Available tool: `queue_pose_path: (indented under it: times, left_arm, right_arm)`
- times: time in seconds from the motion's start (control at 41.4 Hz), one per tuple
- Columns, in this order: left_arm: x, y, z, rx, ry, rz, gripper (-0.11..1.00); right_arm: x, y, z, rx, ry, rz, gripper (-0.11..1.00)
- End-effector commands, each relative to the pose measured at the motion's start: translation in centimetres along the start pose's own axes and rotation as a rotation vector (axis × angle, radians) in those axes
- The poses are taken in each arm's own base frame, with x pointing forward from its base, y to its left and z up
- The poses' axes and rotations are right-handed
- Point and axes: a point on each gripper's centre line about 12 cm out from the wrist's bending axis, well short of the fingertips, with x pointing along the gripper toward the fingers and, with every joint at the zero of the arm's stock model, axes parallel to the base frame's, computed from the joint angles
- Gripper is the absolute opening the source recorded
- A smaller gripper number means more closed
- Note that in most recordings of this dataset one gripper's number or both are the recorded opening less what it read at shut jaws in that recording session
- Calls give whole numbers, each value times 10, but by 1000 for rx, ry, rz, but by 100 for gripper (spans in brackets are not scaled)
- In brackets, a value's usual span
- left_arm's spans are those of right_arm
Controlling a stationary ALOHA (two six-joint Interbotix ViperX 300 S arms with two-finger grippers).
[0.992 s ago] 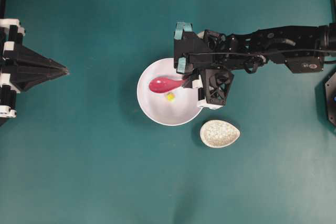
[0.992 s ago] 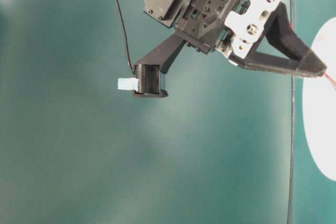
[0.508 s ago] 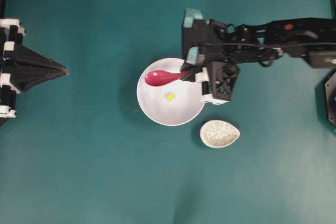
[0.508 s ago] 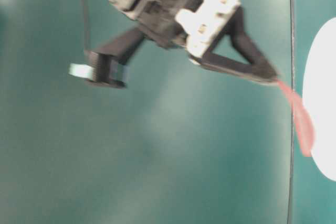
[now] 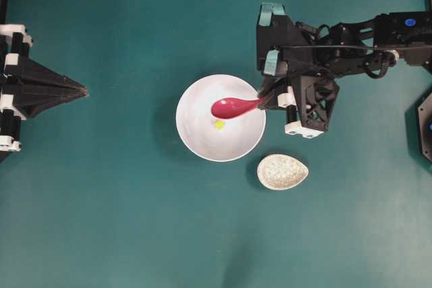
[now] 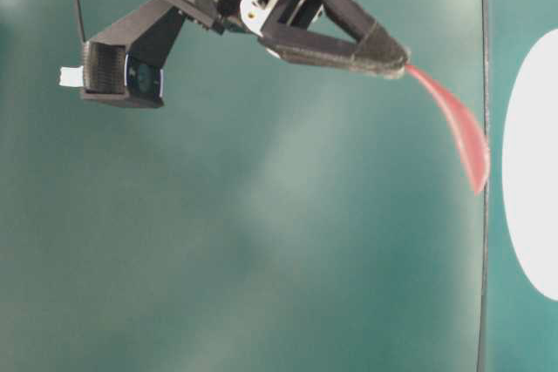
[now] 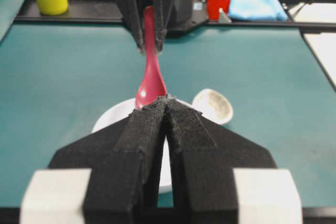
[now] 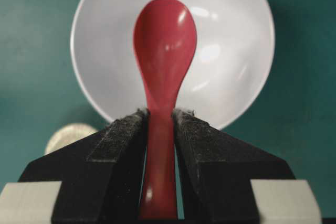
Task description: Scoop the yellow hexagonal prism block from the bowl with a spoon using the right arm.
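The white bowl [image 5: 196, 139] sits mid-table, with the small speckled spoon rest [image 5: 282, 171] just beside its rim on my right arm's side. My right gripper [image 5: 268, 96] hangs over the bowl's near rim, clamped on the handle of the pink-red spoon [image 5: 233, 106]; the wrist view shows both jaws pressed tight against it. The spoon's long axis runs straight out from me across the bowl, scoop leading and raised above the white floor, empty. The yellow hexagonal prism block [image 5: 219, 125] lies on the bowl's bottom, just off the scoop's side toward the spoon rest, not ahead of the tip. I judge the scoop must shift sideways and dip to get under it. My left gripper [image 5: 82, 90] rests well apart, jaws together on nothing.
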Motion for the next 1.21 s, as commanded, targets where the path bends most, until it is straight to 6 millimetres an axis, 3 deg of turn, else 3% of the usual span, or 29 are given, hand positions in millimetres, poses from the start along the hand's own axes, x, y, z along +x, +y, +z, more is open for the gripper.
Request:
queue_pose_path:
  times: [0.0,0.629,1.185]
  left_arm:
    - [3,0,9,0,-25,-2,0]
    - [3,0,10,-2,-28,-2,0]
    - [3,0,10,0,-26,-2,0]
  right_arm:
    - [-11,3,6,14,-19,7,25]
    - [34,9,-22,66,161,30,25]
    - [46,6,-23,69,163,23,25]
